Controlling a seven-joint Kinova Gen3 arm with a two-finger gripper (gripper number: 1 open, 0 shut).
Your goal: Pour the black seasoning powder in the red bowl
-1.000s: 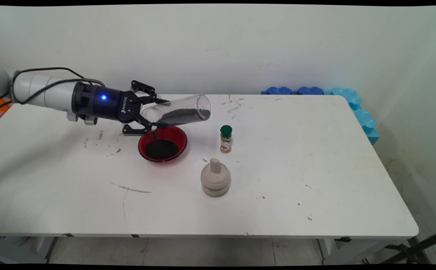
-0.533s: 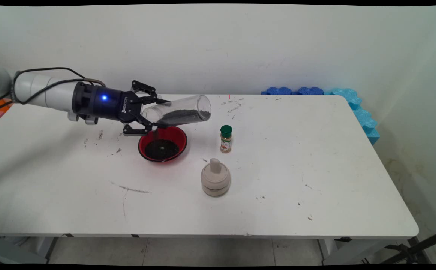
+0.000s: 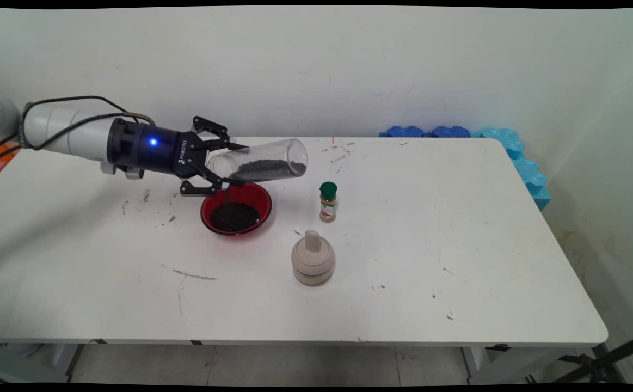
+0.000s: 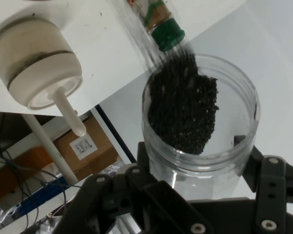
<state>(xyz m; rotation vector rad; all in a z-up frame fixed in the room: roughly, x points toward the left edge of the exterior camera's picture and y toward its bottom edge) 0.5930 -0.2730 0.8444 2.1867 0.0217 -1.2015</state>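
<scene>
My gripper [image 3: 229, 165] is shut on a clear jar [image 3: 262, 160] of black granules, gripped near its left, lower end. The jar lies tilted almost flat, its right end a little higher, just above a red bowl [image 3: 262, 198] that holds a dark pile of the same granules. A thin dark trickle hangs from the jar's left end down to the bowl. In the hand view the jar [image 4: 200, 122] fills the space between the fingers of the gripper [image 4: 198, 165], with granules heaped along one side.
A small spice bottle [image 3: 327, 202] with a green cap stands right of the bowl. In front of it sits a beige lidded pot [image 3: 313, 258] with a knob. Blue foam pieces [image 3: 512, 152] line the table's [image 3: 430, 245] far right corner. Both also show in the hand view: bottle [image 4: 161, 24], pot [image 4: 34, 63].
The hand and jar have barely moved. The jar stays tilted over the bowl, and its granules look a little fewer.
</scene>
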